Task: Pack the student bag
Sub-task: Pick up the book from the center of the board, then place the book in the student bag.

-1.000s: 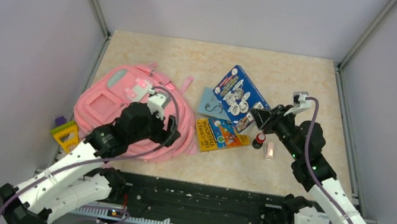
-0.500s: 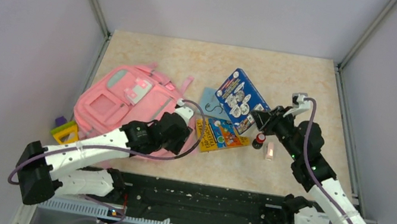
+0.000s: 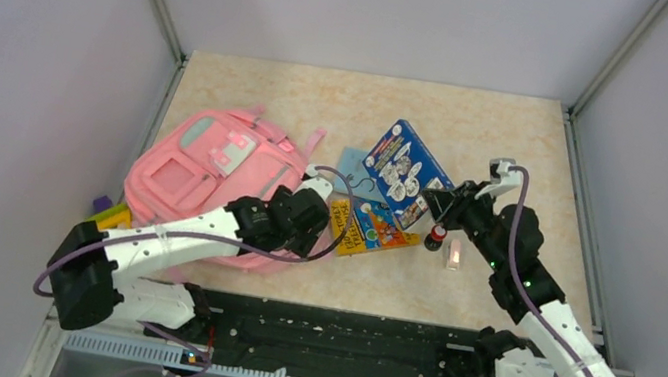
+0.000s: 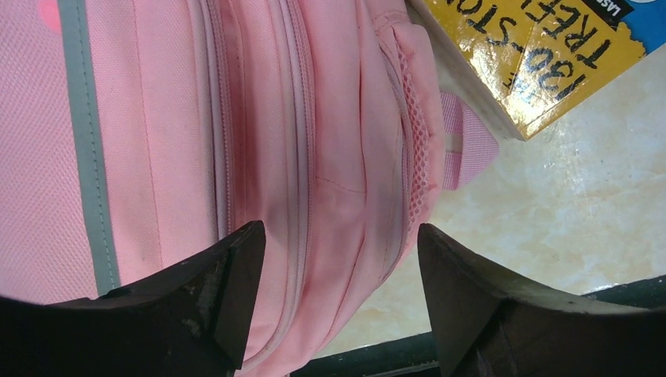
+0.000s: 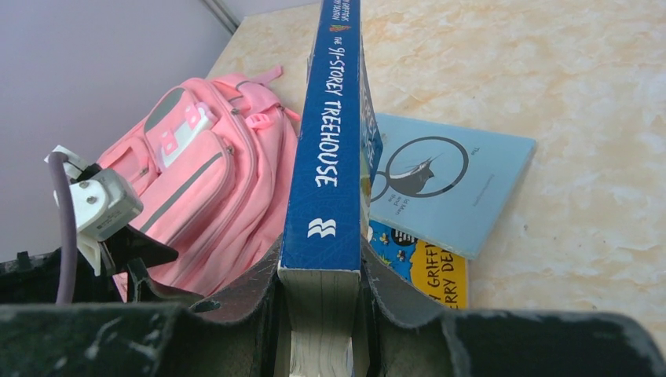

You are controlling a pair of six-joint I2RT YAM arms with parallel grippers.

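Left gripper (image 4: 339,271) lowers at backpack's right edge, jaws released over soft pink weave. Backpack lies flat, left side of table (image 3: 520,137). Right gripper (image 5: 320,294) clenched on glossy rectangular blue book (image 5: 328,157).

Bright, even overhead light in all 3 views; shadows on the table (image 3: 482,121) soft, faint. Glare on the yellow book (image 4: 542,55), left wrist view; student bag (image 4: 157,118) weave crisp there. Right wrist: blue book (image 5: 330,157) spine sharp.
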